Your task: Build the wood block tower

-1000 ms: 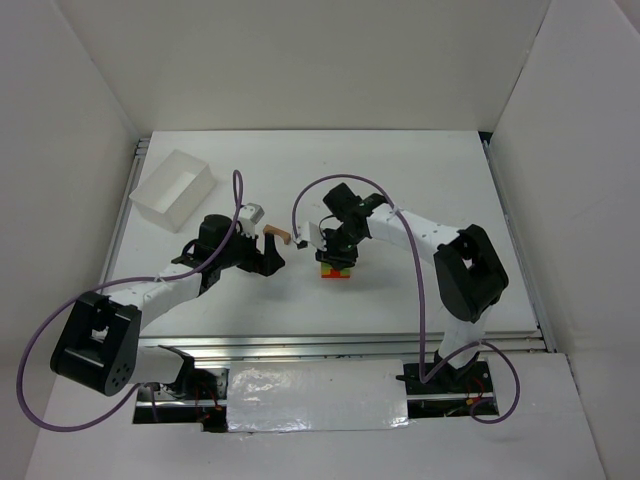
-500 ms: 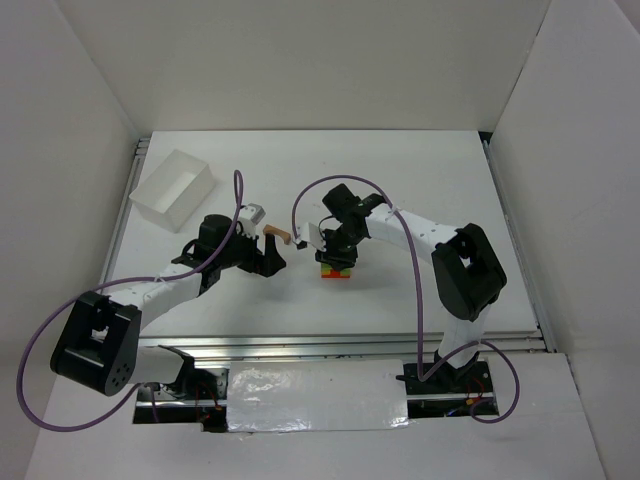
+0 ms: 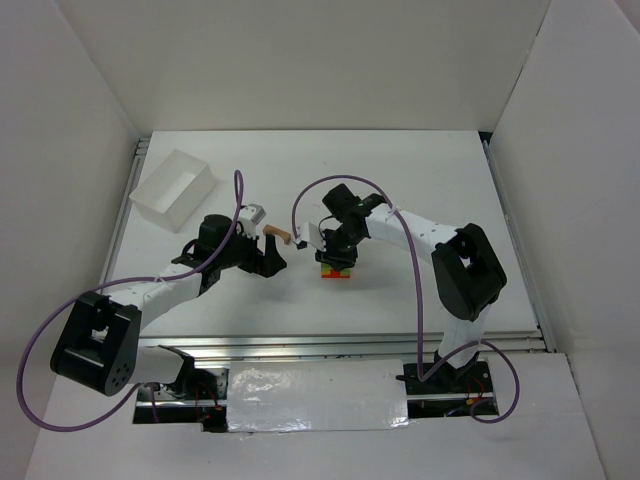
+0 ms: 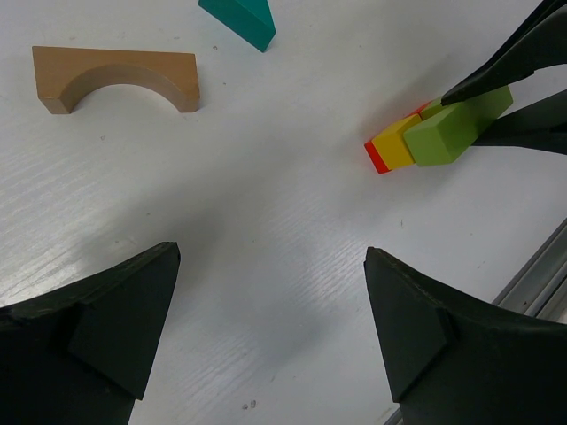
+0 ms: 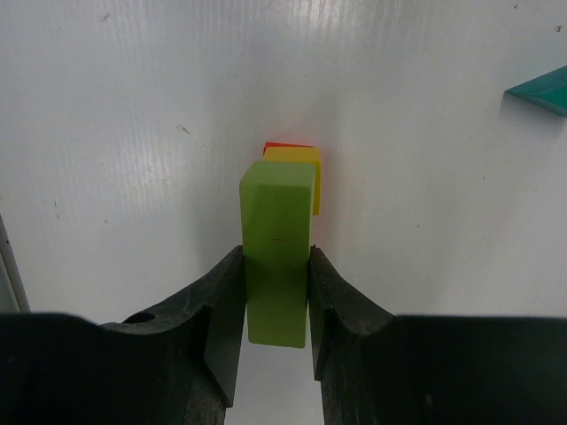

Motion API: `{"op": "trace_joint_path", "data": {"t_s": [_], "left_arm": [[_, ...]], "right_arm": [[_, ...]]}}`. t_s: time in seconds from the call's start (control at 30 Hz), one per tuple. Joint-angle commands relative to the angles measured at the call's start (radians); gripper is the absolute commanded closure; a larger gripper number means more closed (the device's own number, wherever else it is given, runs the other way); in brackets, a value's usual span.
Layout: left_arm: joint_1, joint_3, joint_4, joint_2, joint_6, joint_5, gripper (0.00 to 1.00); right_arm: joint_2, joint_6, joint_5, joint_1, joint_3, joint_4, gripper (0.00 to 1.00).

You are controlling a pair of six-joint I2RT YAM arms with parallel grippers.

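Observation:
My right gripper (image 5: 276,266) is shut on a green block (image 5: 277,239), holding it over a small stack with a yellow block (image 5: 310,173) on a red one (image 5: 285,146). Whether the green block rests on the stack I cannot tell. From above, the stack (image 3: 337,271) sits mid-table under the right gripper (image 3: 338,257). My left gripper (image 4: 272,328) is open and holds nothing, low over the table to the left of the stack (image 4: 392,150). A tan arch block (image 4: 115,75) and a teal wedge (image 4: 239,19) lie flat beyond it. The arch (image 3: 278,236) lies between the two grippers.
A white rectangular box (image 3: 175,187) stands at the back left. A metal rail (image 3: 350,343) runs along the table's near edge, and white walls close in the back and both sides. The teal wedge (image 5: 540,93) lies to the right of the stack in the right wrist view.

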Motion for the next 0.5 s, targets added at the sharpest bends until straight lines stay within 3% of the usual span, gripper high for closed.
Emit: {"op": "trace_joint_path", "data": {"t_s": [0.0, 0.47], "left_arm": [[0.005, 0.036, 0.033, 0.005, 0.034, 0.029, 0.01], [0.0, 0.042, 0.033, 0.023, 0.041, 0.038, 0.01]], "right_arm": [[0.006, -0.004, 0.001, 0.004, 0.037, -0.003, 0.79], [0.012, 0.002, 0.001, -0.001, 0.047, -0.006, 0.65]]}}
